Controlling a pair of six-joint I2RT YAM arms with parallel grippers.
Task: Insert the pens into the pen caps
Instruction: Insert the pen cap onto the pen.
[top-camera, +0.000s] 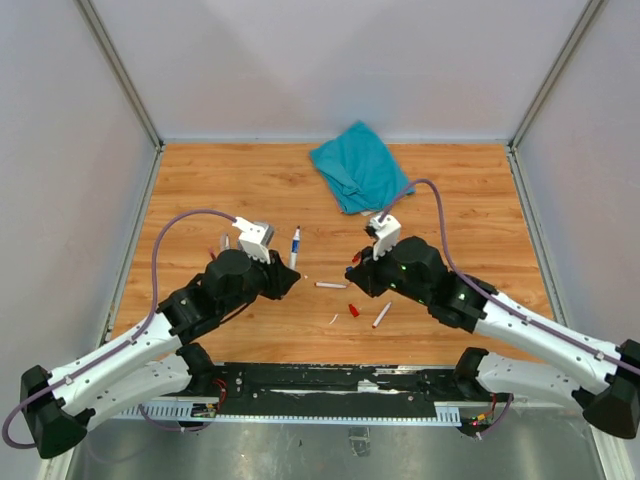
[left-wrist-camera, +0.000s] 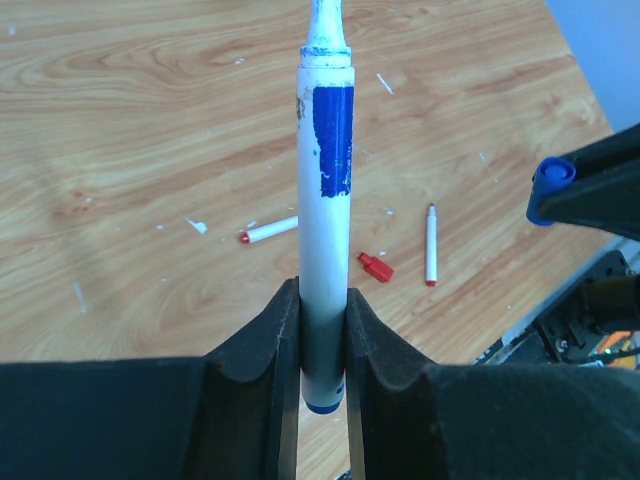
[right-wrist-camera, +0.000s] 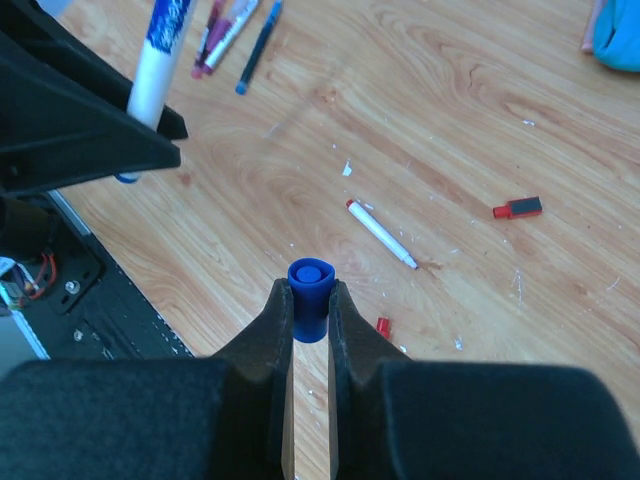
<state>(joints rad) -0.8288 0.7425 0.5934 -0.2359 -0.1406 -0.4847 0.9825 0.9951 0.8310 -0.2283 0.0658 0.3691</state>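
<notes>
Now the left gripper (left-wrist-camera: 322, 300) is clamped on the tail end of a blue pen (left-wrist-camera: 325, 200), whose tip points away from the fingers; it sits nearer than the cloth (top-camera: 360, 165) and to its left. The right gripper (right-wrist-camera: 310, 293) pinches a blue cap (right-wrist-camera: 310, 276), nearer than the cloth's front edge. Nearer still than the cloth, a red cap (top-camera: 353, 310) lies on the table (top-camera: 470, 200) between two red pens (top-camera: 330, 285).

No word, brand, number or sign can be read anywhere. The white pen (left-wrist-camera: 322, 260) carries a blue patch (left-wrist-camera: 334, 140) with no legible print on it, and beside it sits only a faint worn smudge.
</notes>
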